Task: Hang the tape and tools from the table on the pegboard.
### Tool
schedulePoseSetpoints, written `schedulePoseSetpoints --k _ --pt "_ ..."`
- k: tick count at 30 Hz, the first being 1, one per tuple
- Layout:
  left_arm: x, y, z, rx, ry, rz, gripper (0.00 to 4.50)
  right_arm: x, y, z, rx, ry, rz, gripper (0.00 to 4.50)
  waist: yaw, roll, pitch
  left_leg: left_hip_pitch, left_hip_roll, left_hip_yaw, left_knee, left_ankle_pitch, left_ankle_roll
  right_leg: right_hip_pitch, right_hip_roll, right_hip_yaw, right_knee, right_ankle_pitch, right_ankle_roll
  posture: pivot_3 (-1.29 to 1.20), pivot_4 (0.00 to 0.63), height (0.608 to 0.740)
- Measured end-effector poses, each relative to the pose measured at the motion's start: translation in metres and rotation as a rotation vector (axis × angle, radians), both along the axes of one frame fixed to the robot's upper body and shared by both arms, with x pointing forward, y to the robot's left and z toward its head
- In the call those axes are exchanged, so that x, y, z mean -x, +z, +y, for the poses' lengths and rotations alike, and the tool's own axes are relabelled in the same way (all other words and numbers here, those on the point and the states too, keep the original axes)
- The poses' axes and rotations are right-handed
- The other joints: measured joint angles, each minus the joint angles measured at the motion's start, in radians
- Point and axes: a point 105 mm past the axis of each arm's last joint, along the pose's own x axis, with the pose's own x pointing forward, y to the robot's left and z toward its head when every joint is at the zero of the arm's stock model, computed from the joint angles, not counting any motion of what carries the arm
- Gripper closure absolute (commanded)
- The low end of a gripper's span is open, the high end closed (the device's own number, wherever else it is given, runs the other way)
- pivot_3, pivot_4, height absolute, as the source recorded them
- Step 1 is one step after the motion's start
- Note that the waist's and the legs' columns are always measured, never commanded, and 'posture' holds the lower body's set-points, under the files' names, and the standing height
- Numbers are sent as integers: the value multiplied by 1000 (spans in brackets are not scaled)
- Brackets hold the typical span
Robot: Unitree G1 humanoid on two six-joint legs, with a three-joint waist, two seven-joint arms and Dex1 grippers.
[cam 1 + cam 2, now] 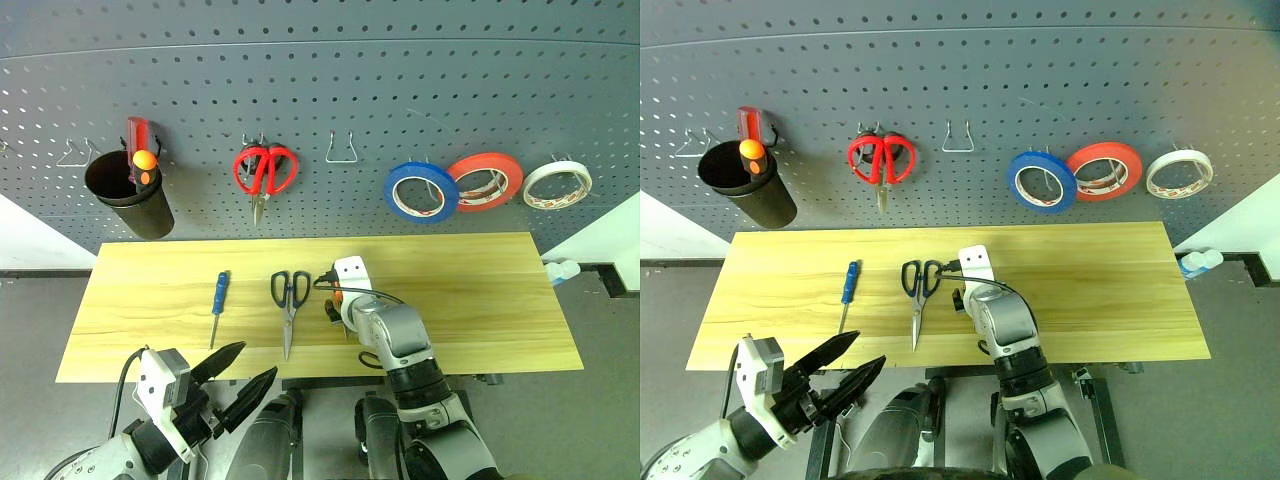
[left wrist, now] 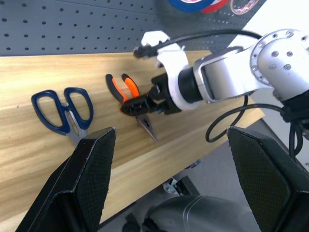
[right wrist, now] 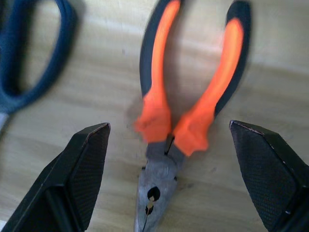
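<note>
Head views: my right tool [image 1: 336, 303] hangs over the pliers [image 1: 331, 311] on the worktop [image 1: 480, 300]; left wrist view: pliers lie handles toward the pegboard [image 2: 72, 24]; right wrist view: wide-open, empty fingers [image 3: 79, 169] straddle the pivot, nearer than the left.

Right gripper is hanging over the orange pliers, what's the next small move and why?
Probably lower the right gripper a little further, then close. Its fingers stand open either side of the pliers, which lie flat on the table, not yet gripped.
</note>
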Motion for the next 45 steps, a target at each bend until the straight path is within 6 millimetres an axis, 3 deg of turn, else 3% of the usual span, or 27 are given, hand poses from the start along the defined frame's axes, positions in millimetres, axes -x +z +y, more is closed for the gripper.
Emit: schedulePoseSetpoints --k 11,20,23,28,45 --pt "8 0 -5 9 13 17 653 -16 5 3 7 18 -34 359 -18 -3 8 -5 0 2 1 3 -5 -3 0 1 3 0 0 -15 336 717" --pt "10 0 -5 0 29 15 653 -18 6 4 -2 30 -37 359 -18 -2 10 -6 0 2 1 1 -1 -3 0 1 3 0 0 -15 346 717" --pt "11 -1 -6 1 28 22 653 -17 6 4 -2 30 -36 900 -18 -2 10 -6 1 2 1 1 -1 -3 0 1 3 0 0 -18 351 717" --pt "13 -3 -5 2 37 33 653 -17 6 4 -1 31 -36 2429 -18 -1 11 -6 1 2 1 1 -1 -3 0 1 3 0 0 -17 354 717" --pt "6 2 -6 -3 36 -4 653 -19 9 9 -21 54 -58 2422 -18 -1 12 -6 1 2 1 1 -1 -4 0 1 3 0 0 -21 321 717"
